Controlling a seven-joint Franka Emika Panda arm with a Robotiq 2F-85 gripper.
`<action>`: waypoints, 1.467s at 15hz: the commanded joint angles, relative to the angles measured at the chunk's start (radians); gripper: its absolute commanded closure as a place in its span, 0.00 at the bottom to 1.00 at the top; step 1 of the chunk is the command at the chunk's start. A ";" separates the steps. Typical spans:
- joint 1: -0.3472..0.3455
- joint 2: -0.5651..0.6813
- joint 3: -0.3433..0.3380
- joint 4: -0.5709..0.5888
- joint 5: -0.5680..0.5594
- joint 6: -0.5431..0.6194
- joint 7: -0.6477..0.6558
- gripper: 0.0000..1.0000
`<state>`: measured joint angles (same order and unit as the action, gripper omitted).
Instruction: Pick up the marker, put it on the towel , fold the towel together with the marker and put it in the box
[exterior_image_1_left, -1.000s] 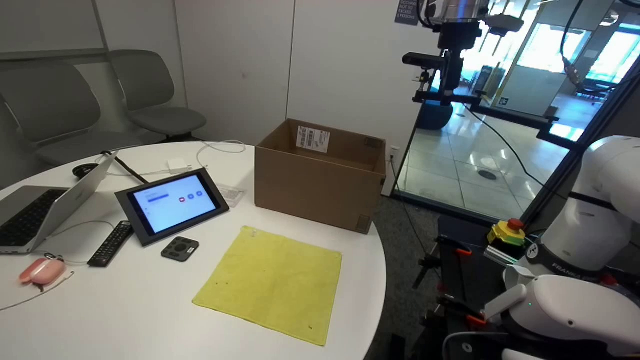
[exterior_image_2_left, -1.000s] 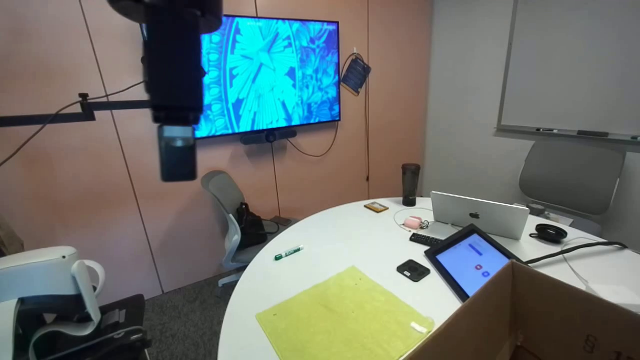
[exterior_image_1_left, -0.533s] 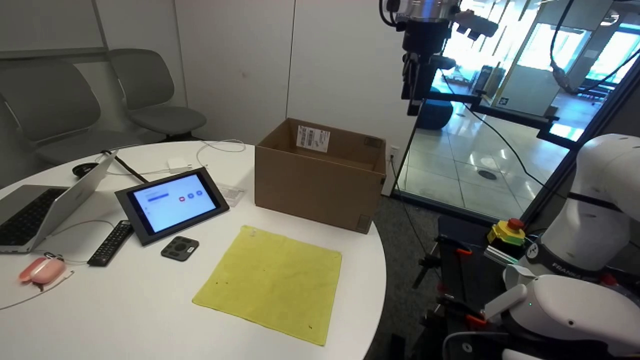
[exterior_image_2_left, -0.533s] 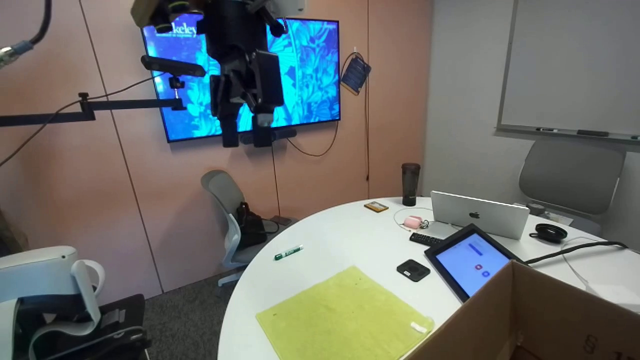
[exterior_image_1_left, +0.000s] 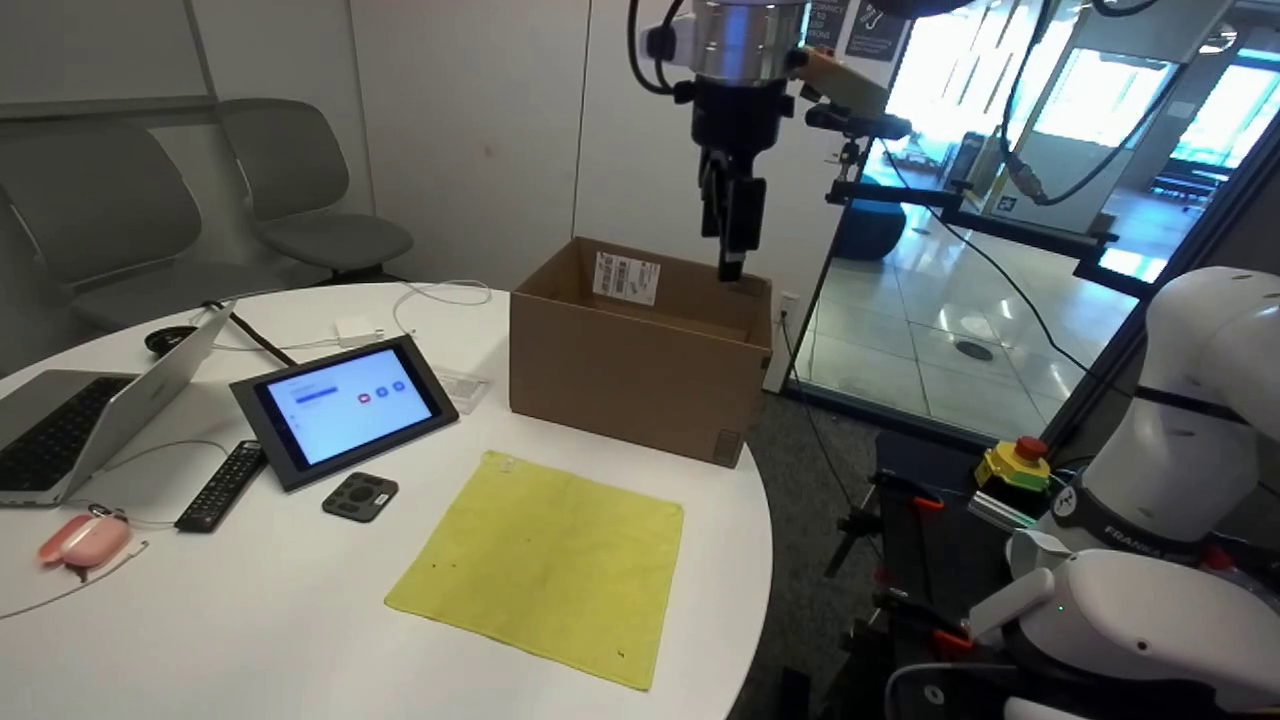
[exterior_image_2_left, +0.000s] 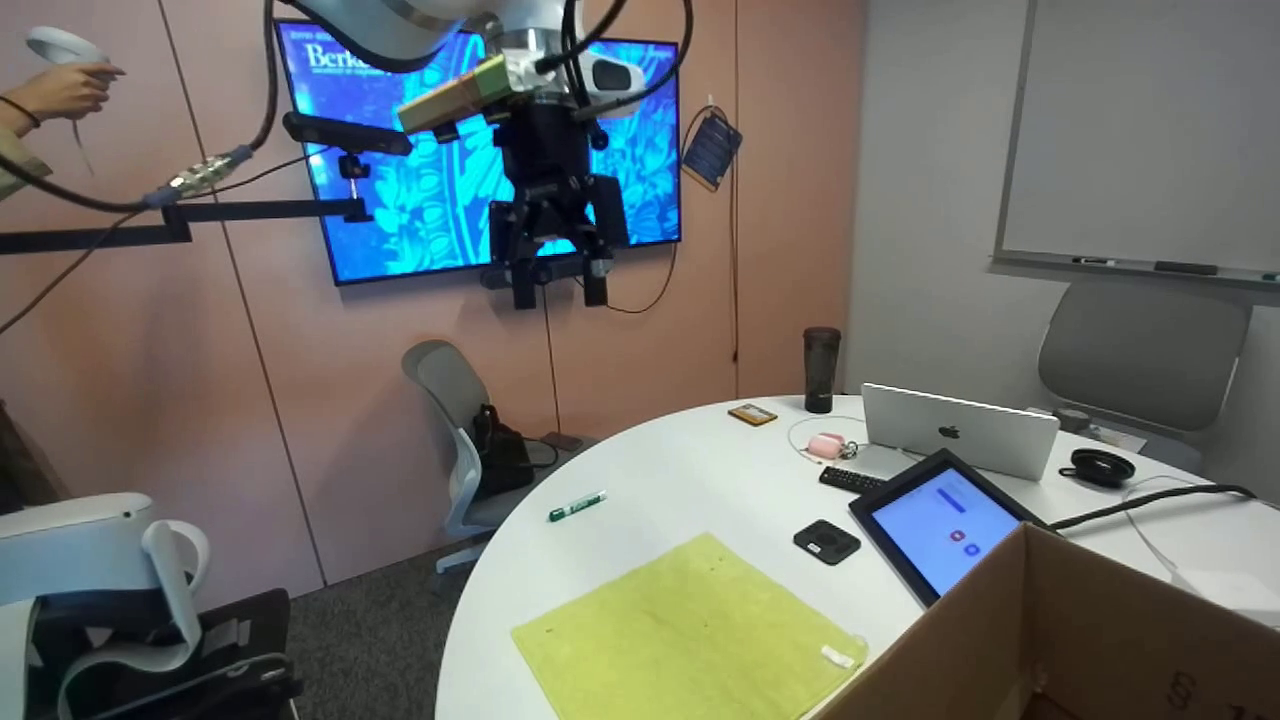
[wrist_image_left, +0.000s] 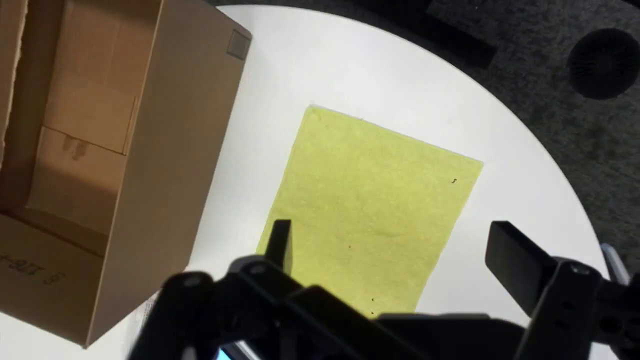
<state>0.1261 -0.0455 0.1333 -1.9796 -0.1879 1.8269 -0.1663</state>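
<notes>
Wrist view facing down on round worktop (wrist_image_left: 280, 65), both exterior views slanting across from different sides, yellow towel (wrist_image_left: 370, 210), cardboard box (wrist_image_left: 175, 150) in all three

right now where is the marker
In an exterior view, the marker lies on the white table, a little left of the picture's centre, near the table's left edge, just beyond the yellow towel and not touching it.

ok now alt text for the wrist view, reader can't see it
A yellow towel lies flat on a white table, seen from above, its lower end hidden by the open gripper. At left stands an open-topped cardboard box, partly out of frame; dark carpet shows at upper right.
</notes>
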 joint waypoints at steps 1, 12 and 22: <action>0.027 0.167 0.025 0.160 -0.038 0.006 0.019 0.00; 0.159 0.554 0.059 0.506 -0.042 0.074 0.056 0.00; 0.257 0.753 0.049 0.584 -0.039 0.234 0.100 0.00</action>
<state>0.3505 0.6612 0.1881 -1.4422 -0.2186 2.0346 -0.1047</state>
